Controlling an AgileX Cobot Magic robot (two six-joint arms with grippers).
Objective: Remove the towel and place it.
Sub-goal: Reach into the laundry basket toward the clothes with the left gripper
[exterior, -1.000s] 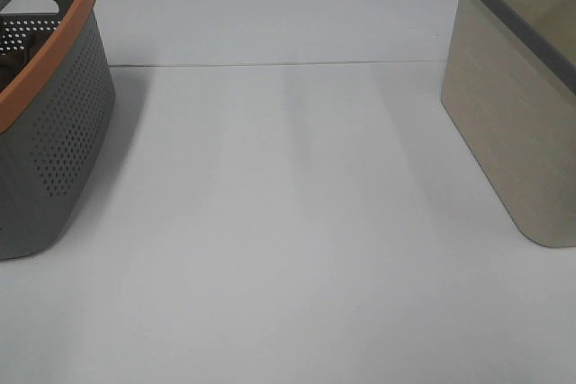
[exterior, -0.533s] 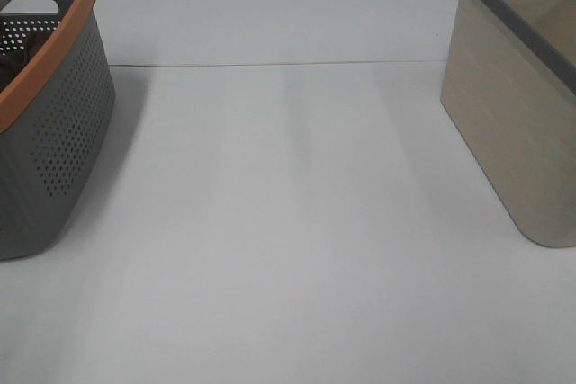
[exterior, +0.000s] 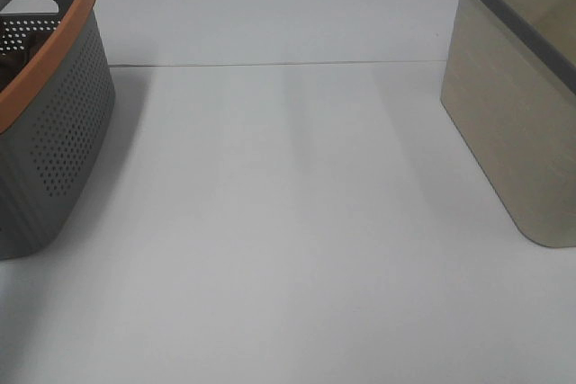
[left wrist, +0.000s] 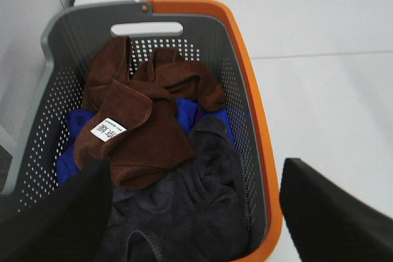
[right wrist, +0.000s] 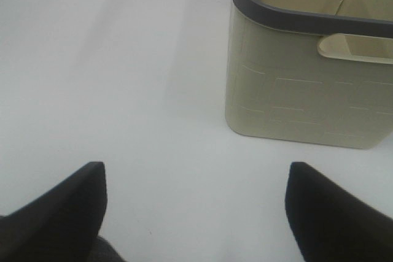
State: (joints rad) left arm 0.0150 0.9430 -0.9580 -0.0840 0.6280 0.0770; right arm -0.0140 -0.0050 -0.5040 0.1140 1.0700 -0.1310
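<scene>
In the high view a grey perforated basket (exterior: 63, 132) with an orange rim stands at the left edge of the frame. A beige basket (exterior: 513, 132) with a dark grey rim stands at the upper right. Both rest on the white table (exterior: 288, 222), well apart.

The left wrist view looks down into the grey basket (left wrist: 80, 41). The towel (left wrist: 141, 133), dark brown and crumpled, lies on top of the pile, its white tag (left wrist: 108, 129) facing up. It partly covers a blue cloth (left wrist: 73, 127) and a dark grey cloth (left wrist: 184, 200).

The left tool (left wrist: 195, 167) hangs above the basket with its jaws wide apart and nothing between them. The right tool (right wrist: 195, 167) is also spread wide and empty, over bare table near the beige basket (right wrist: 295, 96).
</scene>
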